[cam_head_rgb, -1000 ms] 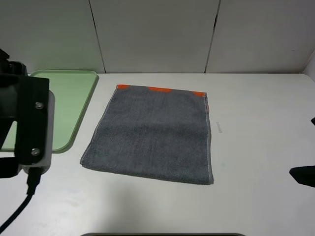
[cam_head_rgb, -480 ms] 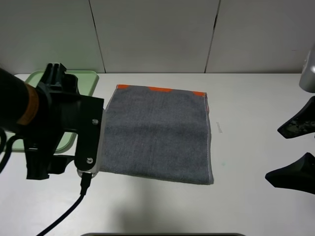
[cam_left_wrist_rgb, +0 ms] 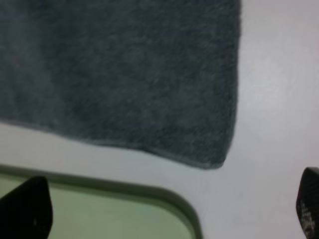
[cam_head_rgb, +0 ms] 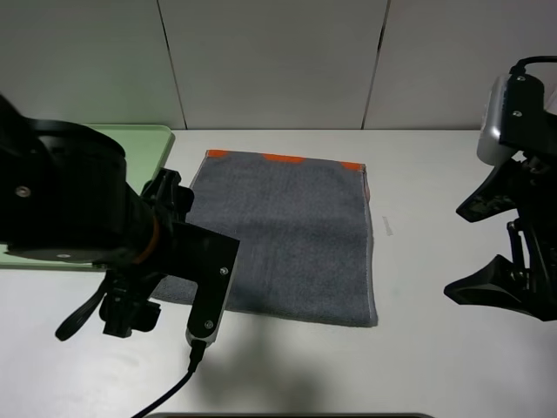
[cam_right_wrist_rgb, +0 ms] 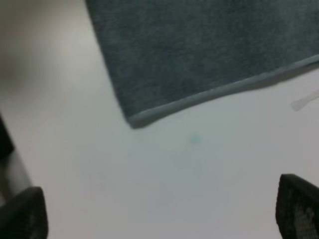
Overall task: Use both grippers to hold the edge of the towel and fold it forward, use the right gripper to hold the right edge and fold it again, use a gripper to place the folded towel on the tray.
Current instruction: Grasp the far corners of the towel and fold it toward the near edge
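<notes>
The dark grey towel (cam_head_rgb: 283, 231) lies flat mid-table, orange stripe at its far end. The plain near edge of the towel (cam_head_rgb: 296, 313) faces the front. My left gripper (cam_head_rgb: 129, 312) hangs open by the towel's near left corner, which the arm hides. In the left wrist view the open left gripper (cam_left_wrist_rgb: 167, 209) sits above the strip of table between the towel (cam_left_wrist_rgb: 124, 69) and the tray (cam_left_wrist_rgb: 89, 214). My right gripper (cam_head_rgb: 487, 251) stands open and empty, right of the towel and apart from it. The right gripper (cam_right_wrist_rgb: 159, 209) looks onto the towel (cam_right_wrist_rgb: 199, 50) at its near right corner.
The pale green tray (cam_head_rgb: 152, 138) lies at the far left, mostly covered by the bulky left arm (cam_head_rgb: 70, 196). A white wall runs behind the table. Bare white table (cam_head_rgb: 426, 183) lies between the towel and the right arm.
The left arm swung in from the left edge to the towel's near left corner. The right arm came in from the right edge towards the towel. Both grippers stayed open.
</notes>
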